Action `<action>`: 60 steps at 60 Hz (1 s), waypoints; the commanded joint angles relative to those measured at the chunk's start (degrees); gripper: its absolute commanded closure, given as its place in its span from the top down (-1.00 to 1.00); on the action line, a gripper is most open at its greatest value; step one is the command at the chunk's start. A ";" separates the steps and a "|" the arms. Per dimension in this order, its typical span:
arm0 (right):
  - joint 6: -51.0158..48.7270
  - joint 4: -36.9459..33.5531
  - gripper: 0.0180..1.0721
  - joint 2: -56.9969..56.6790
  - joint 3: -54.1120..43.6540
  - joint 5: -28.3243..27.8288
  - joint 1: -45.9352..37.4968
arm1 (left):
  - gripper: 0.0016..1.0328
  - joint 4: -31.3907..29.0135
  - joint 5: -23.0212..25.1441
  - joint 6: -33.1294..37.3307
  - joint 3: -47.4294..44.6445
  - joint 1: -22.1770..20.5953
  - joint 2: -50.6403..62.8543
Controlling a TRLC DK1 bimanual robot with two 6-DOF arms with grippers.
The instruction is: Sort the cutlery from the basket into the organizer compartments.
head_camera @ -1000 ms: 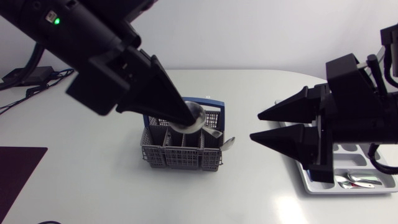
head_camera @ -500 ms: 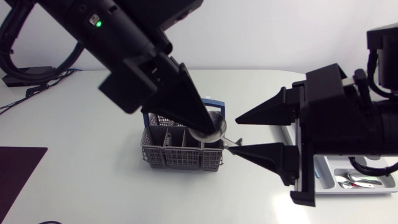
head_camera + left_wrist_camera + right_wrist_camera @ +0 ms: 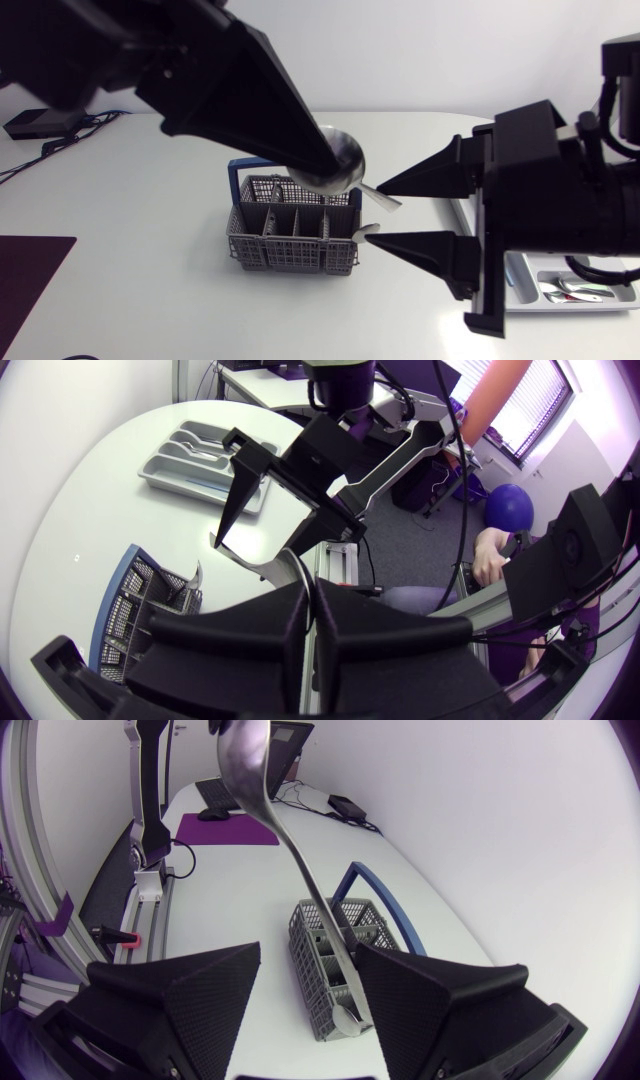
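Handover, I judge — the left gripper (image 3: 318, 168) clamps the spoon (image 3: 346, 160) over the basket (image 3: 290, 247); the right gripper (image 3: 375, 213), released at its 3 o'clock, should clench the handle next.

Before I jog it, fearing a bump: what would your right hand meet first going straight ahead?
Probably the long silver metal spoon my left hand holds; its handle sits inside my open right hand. Depth unclear.

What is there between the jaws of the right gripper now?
The handle of the ladle, held by the left gripper, passes between them, with the grey basket beyond. The right wrist view shows this best.
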 commanded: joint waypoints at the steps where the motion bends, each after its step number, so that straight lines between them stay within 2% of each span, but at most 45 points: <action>1: 0.79 -1.74 0.33 -2.20 1.92 1.06 0.53 | -0.94 -0.31 0.77 -0.59 2.17 -0.65 -1.05; 13: 0.44 -5.08 0.32 -4.75 2.62 1.85 0.61 | -0.94 0.13 1.03 -0.24 1.03 -2.50 1.06; 32: -0.97 -4.64 0.28 -6.33 -0.81 2.20 -0.18 | -0.94 0.83 2.52 2.22 0.94 -2.76 6.51; 37: -1.49 -3.85 0.18 -6.24 -2.13 2.03 -0.53 | -0.94 1.09 3.40 3.45 1.12 -1.88 8.79; 50: -2.55 -1.92 0.12 -5.89 -4.67 1.06 -2.90 | -0.94 1.09 5.42 5.03 1.82 -0.39 11.34; 56: -3.25 -1.04 0.12 -5.28 -5.82 -1.58 -5.98 | -0.94 1.09 5.51 5.12 1.91 -0.57 11.52; 60: -3.43 -0.51 -0.05 -4.92 -6.17 -2.19 -6.33 | -0.94 1.09 5.78 5.03 2.17 -0.65 11.60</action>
